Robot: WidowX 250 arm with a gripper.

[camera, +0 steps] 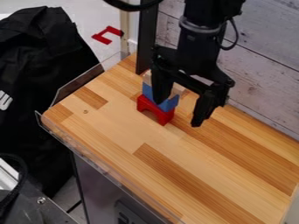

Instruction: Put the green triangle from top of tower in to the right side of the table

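Observation:
The black gripper (178, 112) hangs over the back left part of the table, its two fingers spread wide apart. One finger is in front of the tower and hides part of it; the other is to the tower's right, over bare wood. At the tower's bottom stands a red arch block (155, 110), with a blue block (168, 104) on it. Above the blue, a light wooden piece (146, 78) peeks out beside the finger. Whatever lies higher on the tower is hidden behind the gripper.
The wooden table (134, 131) stretches toward the lower right. A clear plastic rim (96, 156) runs along its front left edge, and a whitish plank wall (262, 74) rises behind it. A dark upright post (146, 39) stands near the back left. Black cloth (41, 78) hangs beyond the left edge.

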